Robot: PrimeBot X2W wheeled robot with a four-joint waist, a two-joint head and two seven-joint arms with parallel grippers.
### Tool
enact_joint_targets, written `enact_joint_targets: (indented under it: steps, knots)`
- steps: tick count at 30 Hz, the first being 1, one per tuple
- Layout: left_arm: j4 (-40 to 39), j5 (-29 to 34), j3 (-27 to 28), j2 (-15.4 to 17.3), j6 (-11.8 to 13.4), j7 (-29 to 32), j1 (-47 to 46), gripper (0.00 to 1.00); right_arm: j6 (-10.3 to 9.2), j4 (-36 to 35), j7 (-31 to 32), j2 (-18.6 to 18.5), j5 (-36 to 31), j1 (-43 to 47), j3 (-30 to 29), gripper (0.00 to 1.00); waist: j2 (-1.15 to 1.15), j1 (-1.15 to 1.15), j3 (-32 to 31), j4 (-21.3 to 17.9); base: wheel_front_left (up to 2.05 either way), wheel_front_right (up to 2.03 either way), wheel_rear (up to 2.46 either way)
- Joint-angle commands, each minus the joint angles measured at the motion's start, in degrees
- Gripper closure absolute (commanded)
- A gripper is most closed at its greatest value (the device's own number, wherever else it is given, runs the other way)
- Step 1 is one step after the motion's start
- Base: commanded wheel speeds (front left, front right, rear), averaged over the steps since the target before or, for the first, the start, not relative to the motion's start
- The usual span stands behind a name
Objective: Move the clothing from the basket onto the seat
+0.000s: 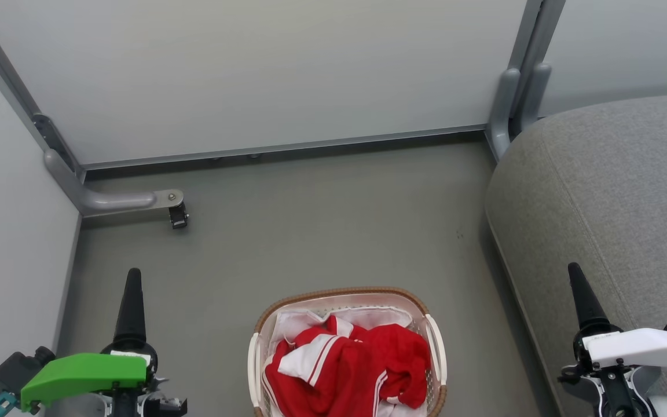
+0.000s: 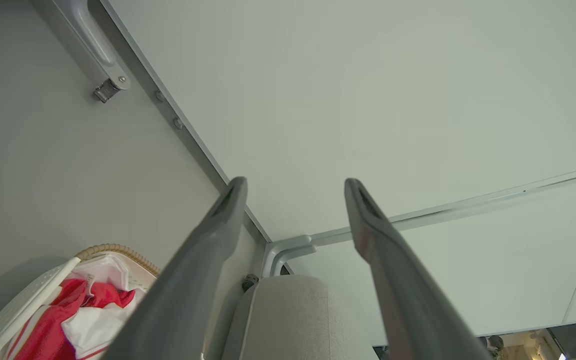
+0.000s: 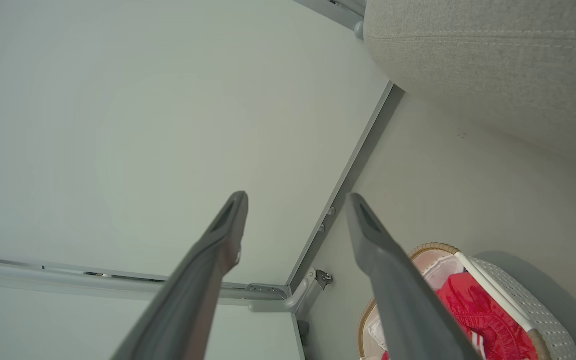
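Note:
The basket (image 1: 339,291), cream with a brown woven rim and white handles, stands on the floor at the bottom middle of the head view. The clothing (image 1: 368,359), red with white stripes, lies heaped inside it on a white liner. The grey seat (image 1: 611,202) rises to the right of the basket. My left gripper (image 1: 133,278) hovers left of the basket, and its wrist view shows it (image 2: 295,187) open and empty. My right gripper (image 1: 576,272) hangs by the seat's edge; its wrist view shows it (image 3: 295,200) also open and empty. The clothing (image 3: 473,310) shows past its right finger.
Pale partition panels close off the back and left. A grey metal foot with a small caster (image 1: 177,217) juts out at the back left, and a grey post (image 1: 513,98) stands beside the seat. Grey floor (image 1: 322,231) lies between the basket and the back panel.

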Motion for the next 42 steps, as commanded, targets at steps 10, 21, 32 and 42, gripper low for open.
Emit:
enact_joint_targets:
  steps: [10, 21, 32, 42]
  knots:
    - [-2.7, 12.7, -2.6, 0.4, 2.6, -2.5, 1.0, 0.0, 0.01, -2.8, -2.5, -0.6, -11.7, 0.8, 0.8, 0.0, 0.0, 0.0, 0.0, 0.3, 0.0, 0.0, 0.0]
    - [-3.5, 25.9, -5.6, 0.4, 3.3, -4.4, 2.3, 0.0, 0.01, -2.7, -4.5, -0.7, -21.0, 1.3, 1.2, 0.0, 0.0, 0.0, -0.2, 0.5, 0.0, 0.0, 0.0]
    - [-3.5, 35.1, -7.2, 0.5, 4.4, -6.2, 4.0, 0.0, 0.01, -2.3, -6.3, -0.8, -31.2, 1.7, 2.5, 0.0, 0.0, 0.0, -0.5, 0.7, 0.0, 0.0, 0.0]
    - [-2.5, 41.8, -8.1, 0.6, 4.8, -7.7, 5.0, 0.0, 0.01, -1.9, -7.8, -0.8, -39.6, 1.9, 3.1, 0.0, 0.0, 0.0, -0.6, 1.1, 0.0, 0.0, 0.0]
